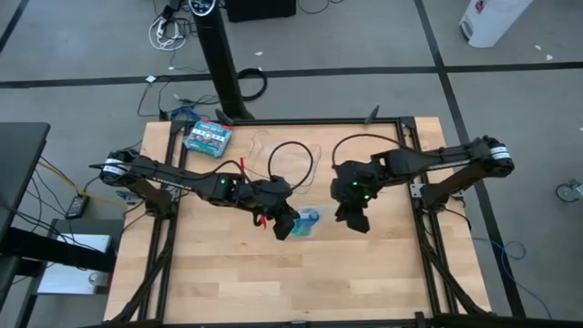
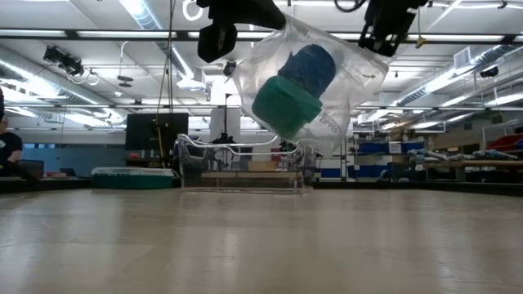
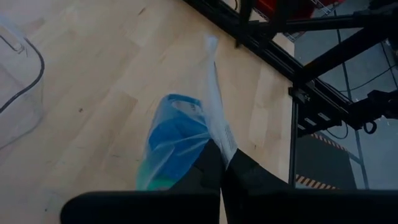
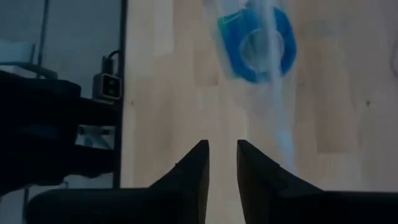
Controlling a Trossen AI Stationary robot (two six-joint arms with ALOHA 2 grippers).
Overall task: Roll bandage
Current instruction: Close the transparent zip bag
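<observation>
The left gripper [image 1: 288, 225] pinches a clear bag [image 2: 327, 82] holding the soft, light bandage [image 2: 307, 67]; the right gripper [image 4: 222, 163], fingers slightly parted, hangs empty nearby.

- The surface [image 1: 237, 282] is pale wood planking set in a black frame [image 1: 428, 264].
- A green-and-white printed box [image 1: 207, 136] lies on it near the far left corner.
- A clear wire-rimmed container [image 1: 284, 157] sits at mid-far edge, just beside the box's side.
- Dark cables [image 1: 291, 155] loop across the far part.
</observation>
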